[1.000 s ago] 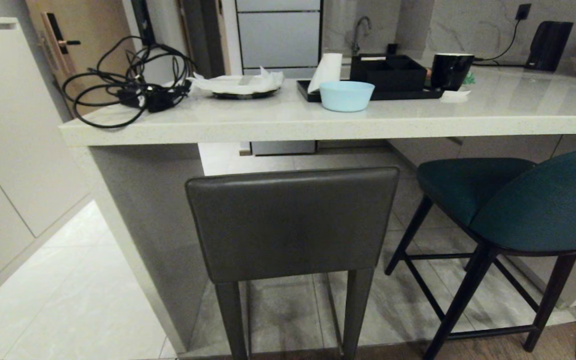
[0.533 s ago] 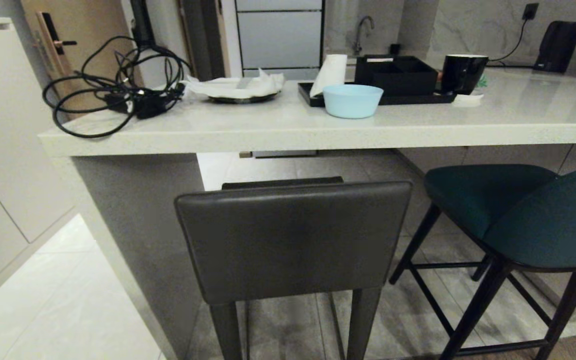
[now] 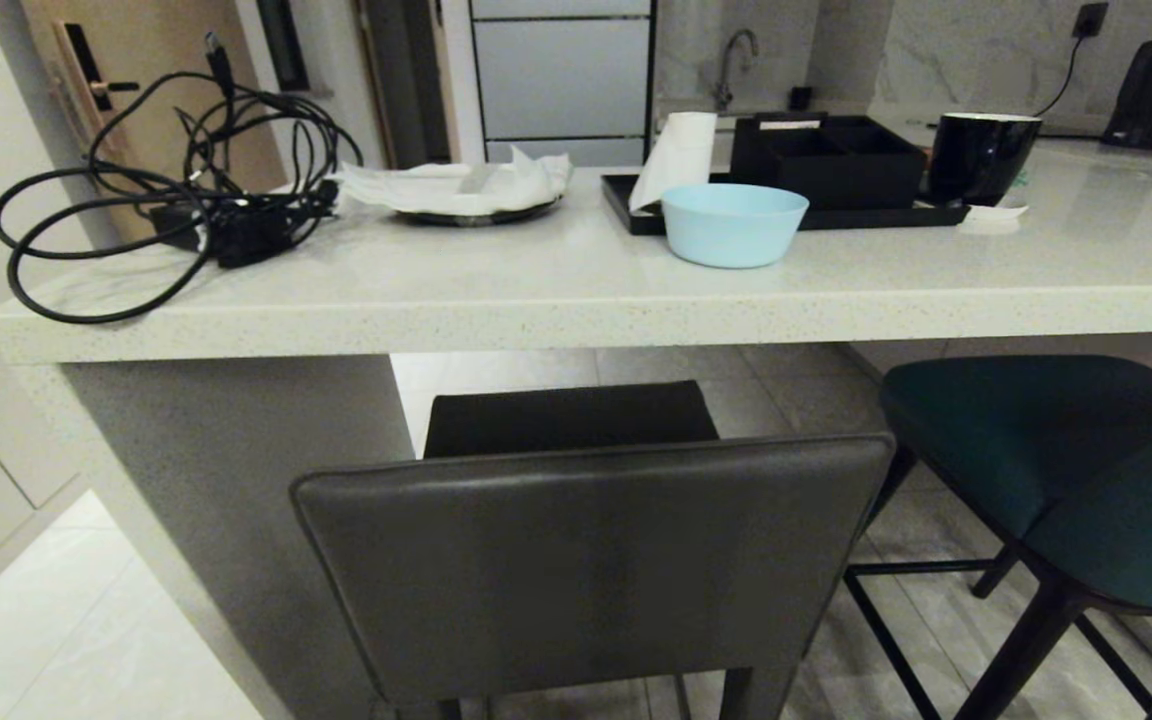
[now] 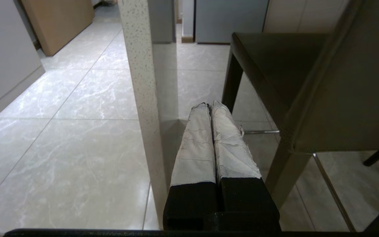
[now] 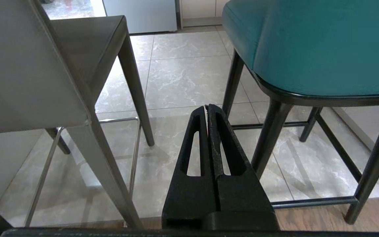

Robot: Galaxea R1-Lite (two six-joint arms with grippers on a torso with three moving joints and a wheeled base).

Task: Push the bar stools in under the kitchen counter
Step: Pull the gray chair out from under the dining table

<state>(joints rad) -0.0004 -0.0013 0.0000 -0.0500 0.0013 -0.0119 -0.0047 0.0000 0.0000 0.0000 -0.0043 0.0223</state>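
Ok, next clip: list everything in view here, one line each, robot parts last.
grey stool: one, dark grey, directly ahead at the counter
teal stool: one, right of the grey stool
kitchen counter: one, white speckled, across the view
cables: one tangle, black, counter's left end
plate with tissue: one, dark plate, right of the cables
bowl: one, light blue, mid-counter
tray: one, black, behind the bowl
organiser box: one, black, on the tray
mug: one, black, tray's right end
left gripper: fingers shut, low beside the grey stool
right gripper: fingers shut, low between the stools
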